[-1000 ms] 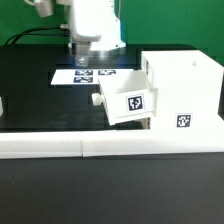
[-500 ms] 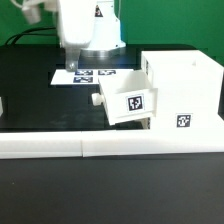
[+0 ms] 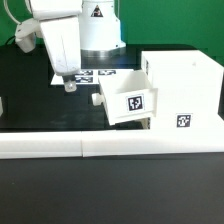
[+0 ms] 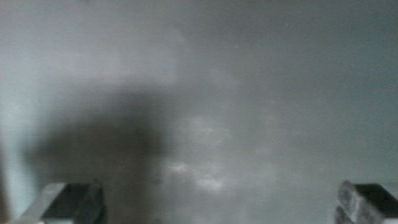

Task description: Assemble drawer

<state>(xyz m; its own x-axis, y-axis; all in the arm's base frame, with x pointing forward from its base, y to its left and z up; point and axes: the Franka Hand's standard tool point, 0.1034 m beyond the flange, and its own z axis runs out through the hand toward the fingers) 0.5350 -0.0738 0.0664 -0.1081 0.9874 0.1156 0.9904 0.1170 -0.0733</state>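
The drawer's white box shell stands at the exterior view's right with a square marker on its front. A knobbed tray with a marker sticks out of the shell toward the exterior view's left, partly inside it. A second white part barely shows at the left edge. My gripper hangs over the black table left of the tray, apart from it. In the wrist view my gripper is open, with fingertips wide apart over a blurred grey surface and nothing between them.
The marker board lies flat on the table behind the tray, partly hidden by my arm. A long low white border wall runs along the table's front edge. Cables lie at the back left.
My arm has swung toward the exterior view's left and come lower, away from above the marker board. The tray and shell have not moved.
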